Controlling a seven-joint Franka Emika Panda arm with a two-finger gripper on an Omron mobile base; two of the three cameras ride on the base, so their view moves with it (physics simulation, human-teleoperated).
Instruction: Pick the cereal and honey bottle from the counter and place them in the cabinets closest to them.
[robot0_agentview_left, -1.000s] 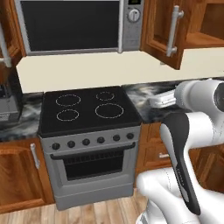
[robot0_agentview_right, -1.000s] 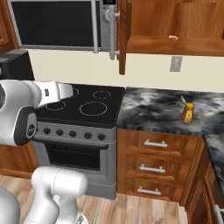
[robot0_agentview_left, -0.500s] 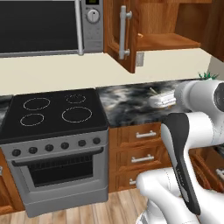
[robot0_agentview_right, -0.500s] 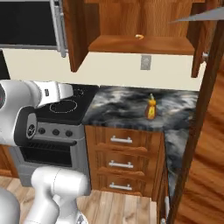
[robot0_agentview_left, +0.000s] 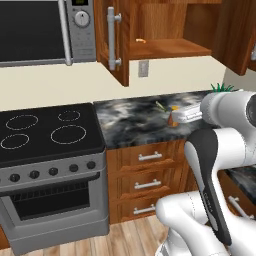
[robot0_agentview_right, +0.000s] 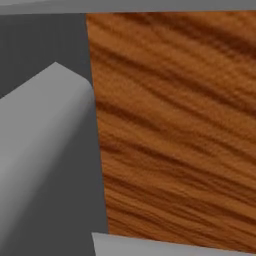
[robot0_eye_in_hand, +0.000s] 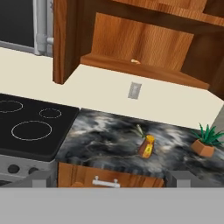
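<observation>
The honey bottle (robot0_eye_in_hand: 147, 146), amber with a yellow label and orange cap, stands upright on the black-and-grey marbled counter (robot0_eye_in_hand: 105, 135), some way ahead of my gripper (robot0_eye_in_hand: 111, 179). The gripper is open, its two dark tips wide apart with nothing between them. From the left base view the honey bottle (robot0_agentview_left: 173, 118) peeks out just left of my hand, on the counter (robot0_agentview_left: 135, 122). Above it hangs an open wood cabinet (robot0_agentview_left: 165, 47) with a plank shelf (robot0_eye_in_hand: 144, 70). The cereal is out of view.
A black stove (robot0_agentview_left: 45, 135) and a microwave (robot0_agentview_left: 35, 30) sit to the left. The open cabinet door (robot0_agentview_left: 116, 37) juts forward. A potted plant (robot0_eye_in_hand: 204, 142) stands at the counter's right. A wood panel (robot0_agentview_right: 175, 125) and grey bar (robot0_agentview_right: 45, 130) sit close before the right base camera.
The base has driven right, so the views slid from the stove to the counter and open cabinet. The right base camera has come close against a wood panel. The gripper stays open.
</observation>
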